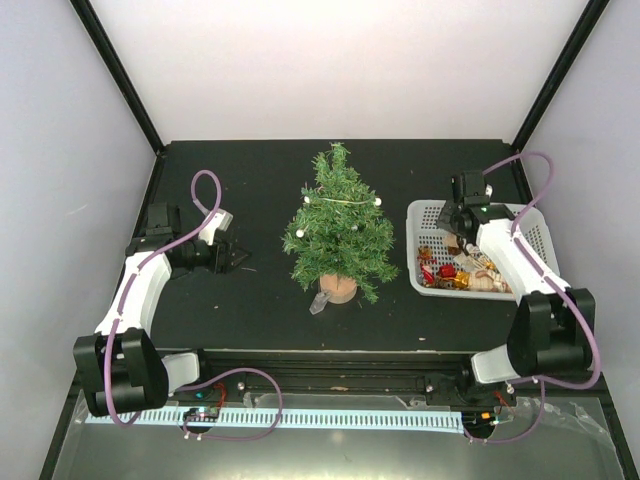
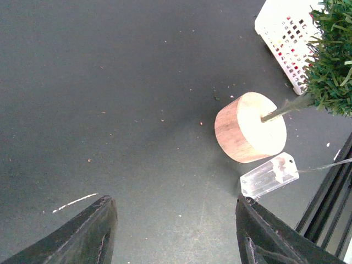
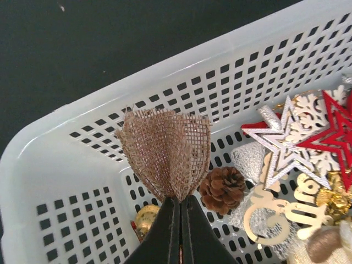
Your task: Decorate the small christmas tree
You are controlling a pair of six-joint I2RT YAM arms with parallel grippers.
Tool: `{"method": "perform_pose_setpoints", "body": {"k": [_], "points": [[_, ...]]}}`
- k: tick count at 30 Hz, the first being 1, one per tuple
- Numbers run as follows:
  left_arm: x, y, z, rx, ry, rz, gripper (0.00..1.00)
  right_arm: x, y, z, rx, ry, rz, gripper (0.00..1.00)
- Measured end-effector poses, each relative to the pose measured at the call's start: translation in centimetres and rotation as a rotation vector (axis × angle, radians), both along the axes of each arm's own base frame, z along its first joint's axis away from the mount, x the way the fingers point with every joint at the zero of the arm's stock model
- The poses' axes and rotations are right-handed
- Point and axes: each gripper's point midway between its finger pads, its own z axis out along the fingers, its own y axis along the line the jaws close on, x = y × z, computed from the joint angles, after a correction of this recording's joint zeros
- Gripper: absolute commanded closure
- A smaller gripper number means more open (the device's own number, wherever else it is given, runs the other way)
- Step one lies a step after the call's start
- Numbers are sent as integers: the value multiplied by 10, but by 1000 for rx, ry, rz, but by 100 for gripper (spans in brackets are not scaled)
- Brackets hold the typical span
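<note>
Left wrist: found left gripper (image 2: pixel 175 209) spread wide, empty, well above bare black table (image 2: pixel 110 82). Spotted clear plastic block (image 2: pixel 268 176) just past the fingers, thin wire trailing off it. Noted round wooden base (image 2: pixel 250 126) just beside that block; could not tell if touching.

Right wrist: found right gripper (image 3: pixel 180 201) pinched tight on a burlap fan ornament (image 3: pixel 168 157), held over a corner of the white basket (image 3: pixel 66 165). Spotted gold ball (image 3: pixel 144 217) and pine cone (image 3: pixel 223 187) right behind the fingers. Farther in, made out silver star (image 3: pixel 280 148), red star (image 3: pixel 330 137) and more gold pieces piled together.

Top external: placed the small christmas tree (image 1: pixel 337 225) upright mid-table, between the arms, basket off to its right and apart. Counted only a string with white beads (image 1: pixel 345 202) draped across the upper branches; saw no other ornament hung.

Judged progress as early: string on, first basket ornament gripped, not yet carried across. Left to do: hang the burlap piece on a branch, then work through the rest of the basket.
</note>
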Motion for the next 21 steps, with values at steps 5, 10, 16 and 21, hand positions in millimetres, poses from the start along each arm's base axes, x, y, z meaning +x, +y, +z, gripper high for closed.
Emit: {"method": "perform_pose_setpoints", "body": {"k": [5, 10, 16, 21], "points": [[-1, -1, 0, -3, -1, -5, 40, -10, 5, 21, -56, -26, 9, 99], [-1, -1, 1, -6, -1, -8, 40, -17, 27, 61, -42, -121, 72, 99], [-2, -2, 1, -8, 1, -9, 40, -38, 54, 165, 117, -416, 191, 99], [-2, -2, 1, -8, 1, -9, 40, -50, 91, 235, 251, -571, 356, 99]]}}
